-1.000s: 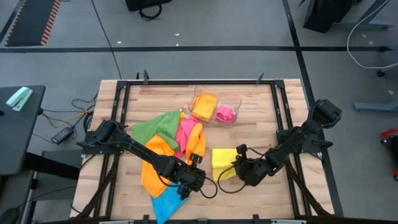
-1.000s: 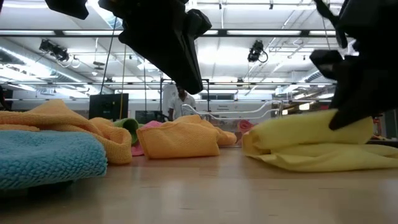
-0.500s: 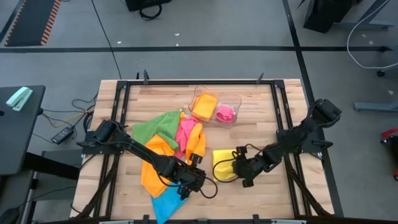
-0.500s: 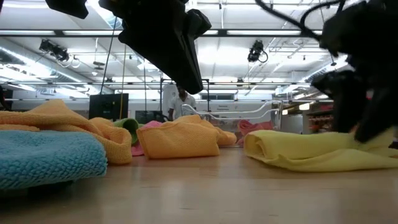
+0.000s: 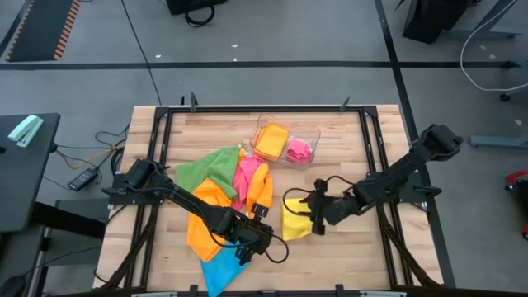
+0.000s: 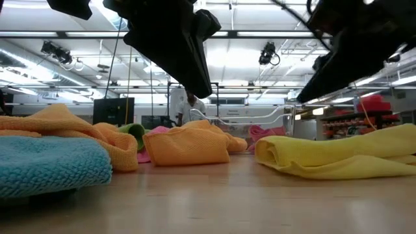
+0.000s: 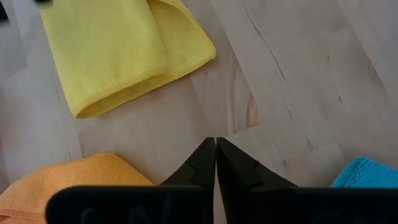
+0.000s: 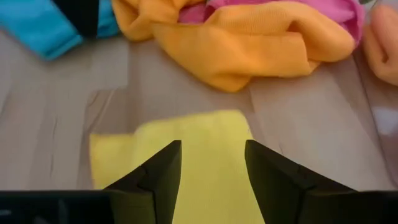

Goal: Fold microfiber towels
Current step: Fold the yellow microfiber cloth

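Observation:
A folded yellow towel (image 5: 295, 219) (image 8: 211, 129) lies flat on the wooden table (image 5: 346, 256), right of centre. My right gripper (image 5: 314, 216) (image 8: 211, 157) hangs open just above the towel's right part and touches nothing. My left gripper (image 5: 266, 240) (image 7: 215, 147) is shut and hovers over bare wood, between the yellow towel (image 7: 118, 56) and the blue towel (image 5: 221, 269). Orange (image 5: 210, 208), pink (image 5: 246, 173) and green (image 5: 202, 167) towels lie crumpled in a heap left of centre, partly over one another.
A clear plastic tray (image 5: 312, 132) stands at the far middle and holds a folded orange cloth and a pink one. A black frame (image 5: 247, 108) runs along the table's edges. Bare wood shows near the front right and the far left.
My right gripper has let go of the yellow towel, risen clear of it and drifted toward the far edge, rolling as it went. The towel's raised upper layer has dropped, so the towel now lies lower and flatter.

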You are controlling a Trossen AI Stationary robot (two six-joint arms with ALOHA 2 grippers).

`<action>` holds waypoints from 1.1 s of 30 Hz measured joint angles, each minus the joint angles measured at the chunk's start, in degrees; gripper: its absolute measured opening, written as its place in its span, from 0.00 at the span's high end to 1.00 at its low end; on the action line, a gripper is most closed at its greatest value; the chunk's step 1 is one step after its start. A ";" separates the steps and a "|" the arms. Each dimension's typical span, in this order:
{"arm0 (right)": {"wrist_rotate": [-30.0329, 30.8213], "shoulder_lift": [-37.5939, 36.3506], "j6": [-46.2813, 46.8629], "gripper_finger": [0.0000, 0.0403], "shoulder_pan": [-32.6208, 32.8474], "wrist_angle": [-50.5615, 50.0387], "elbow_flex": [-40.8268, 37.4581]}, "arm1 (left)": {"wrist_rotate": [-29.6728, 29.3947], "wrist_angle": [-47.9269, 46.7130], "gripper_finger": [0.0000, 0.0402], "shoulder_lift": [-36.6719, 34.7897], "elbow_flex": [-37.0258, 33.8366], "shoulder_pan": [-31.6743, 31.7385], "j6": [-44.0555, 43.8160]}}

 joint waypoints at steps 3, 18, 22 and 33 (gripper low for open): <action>-3.37 3.14 -2.26 0.54 -2.92 11.68 -2.43 | 0.00 0.00 0.95 0.00 0.00 -0.01 -0.02; -6.50 22.98 1.65 0.54 -4.02 40.45 -12.29 | 0.00 -0.72 0.93 0.00 0.00 -0.01 -1.31; -5.56 20.91 0.34 0.55 -2.81 38.00 -12.35 | 0.00 -0.81 0.95 0.00 0.00 -0.01 -1.31; -2.40 1.07 -9.18 0.58 0.08 25.47 -12.62 | 0.00 -1.09 0.95 0.00 0.00 -0.01 -1.38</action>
